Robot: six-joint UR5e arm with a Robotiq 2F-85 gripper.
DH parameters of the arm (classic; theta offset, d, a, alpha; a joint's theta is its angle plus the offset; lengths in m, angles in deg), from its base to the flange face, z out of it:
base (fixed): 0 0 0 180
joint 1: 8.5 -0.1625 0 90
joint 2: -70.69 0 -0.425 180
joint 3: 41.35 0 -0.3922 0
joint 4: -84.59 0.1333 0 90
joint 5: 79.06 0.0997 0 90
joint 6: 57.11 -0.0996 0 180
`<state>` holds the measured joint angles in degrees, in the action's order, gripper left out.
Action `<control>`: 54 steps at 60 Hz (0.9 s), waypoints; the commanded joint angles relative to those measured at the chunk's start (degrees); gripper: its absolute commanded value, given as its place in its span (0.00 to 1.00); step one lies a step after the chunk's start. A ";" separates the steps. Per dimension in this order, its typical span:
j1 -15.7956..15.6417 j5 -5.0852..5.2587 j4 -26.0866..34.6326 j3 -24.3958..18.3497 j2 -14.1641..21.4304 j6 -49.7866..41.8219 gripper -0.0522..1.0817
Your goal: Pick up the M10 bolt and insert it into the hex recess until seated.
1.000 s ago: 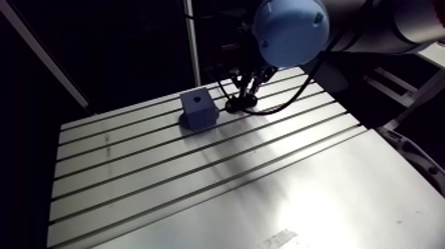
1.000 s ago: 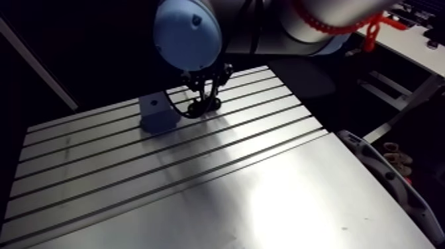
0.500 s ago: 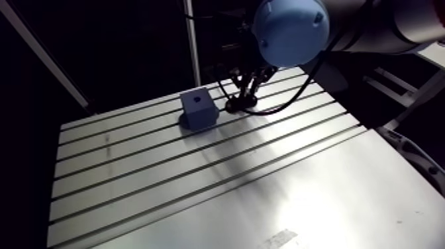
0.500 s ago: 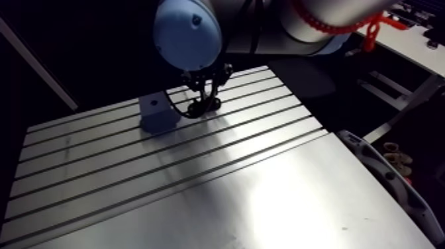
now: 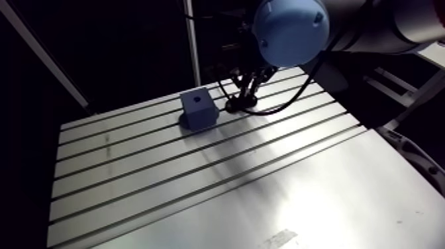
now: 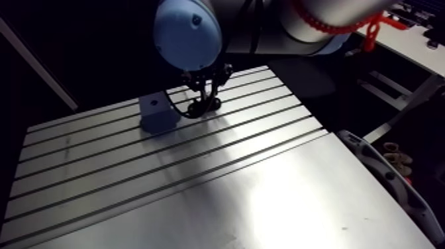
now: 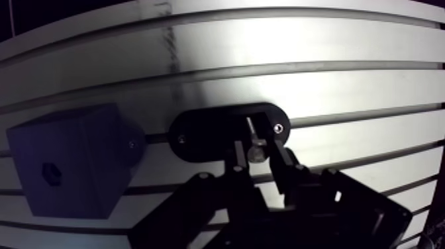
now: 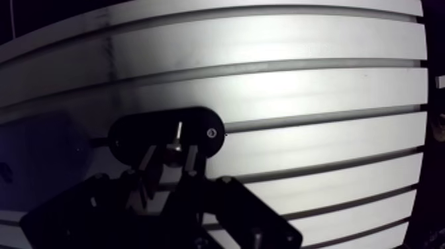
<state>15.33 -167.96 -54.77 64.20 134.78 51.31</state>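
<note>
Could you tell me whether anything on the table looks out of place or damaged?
Nothing stands out: the block sits flat on the table, and the bolt is at its black holder, right at the gripper.

Dark block [image 7: 63,162] close beside black plate [image 7: 205,132]; bare table [image 7: 331,86] beyond.

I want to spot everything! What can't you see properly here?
Wrist view: bolt partly hidden by the gripper and black holder.
Arm view: recess in the block too small to show its shape; gripper small and dark.
Both views: table cut off by the edges.
</note>
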 commanded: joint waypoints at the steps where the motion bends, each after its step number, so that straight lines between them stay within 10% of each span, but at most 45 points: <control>1: 0.00 -0.09 0.00 -0.03 -0.07 0.00 0.63; 54: 0.00 -0.09 0.00 -0.28 -0.07 0.18 0.69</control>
<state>15.32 -168.05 -54.76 64.13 134.71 51.48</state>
